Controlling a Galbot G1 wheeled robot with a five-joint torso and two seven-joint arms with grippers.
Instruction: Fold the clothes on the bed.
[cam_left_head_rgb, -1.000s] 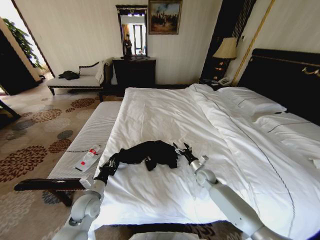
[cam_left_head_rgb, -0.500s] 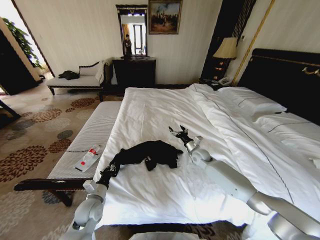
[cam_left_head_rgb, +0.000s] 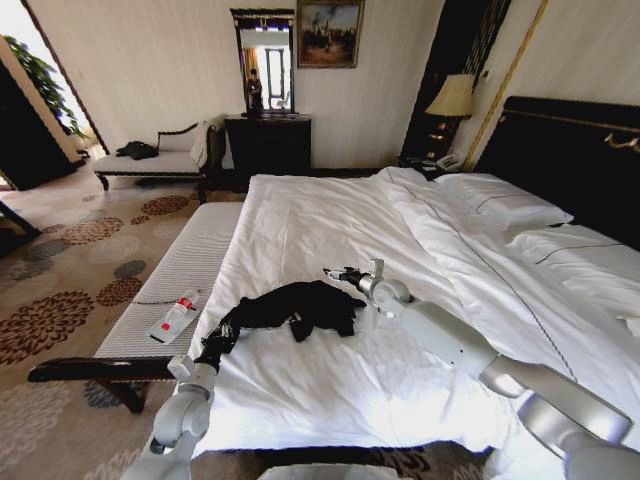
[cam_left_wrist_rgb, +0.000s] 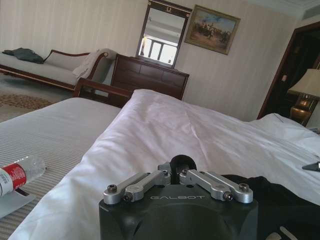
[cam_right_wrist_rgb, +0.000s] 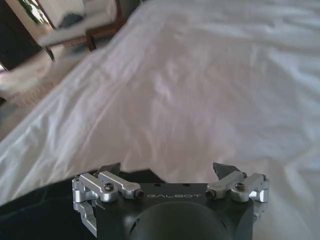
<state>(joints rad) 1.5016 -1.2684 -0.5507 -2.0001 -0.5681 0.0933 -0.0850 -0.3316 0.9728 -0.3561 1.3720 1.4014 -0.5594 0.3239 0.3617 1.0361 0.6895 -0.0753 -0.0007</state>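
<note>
Black T-shirt, crumpled into a loose elongated heap on the white bed, near the bed's left edge, close to the foot end. One end of the garment drawn out toward the left hand, at the bed's left edge beside the bench. Left hand closed on that end of the T-shirt; in the left wrist view, linkage folded inward and dark cloth lying just past it on the sheet. Right hand held above the sheet just beyond the far right end of the garment, arm reaching in from the right across the duvet. Right hand wide open, gripping nothing; in the right wrist view, fingertips spread well apart over bare white bedding, with a dark edge of the T-shirt near the hand body. Contact between right hand and garment not discernible. White-striped bench alongside the bed on the left, carrying a plastic bottle with a red label, lying on its side on a white sheet of paper. Pillows at the dark headboard, far right.
</note>
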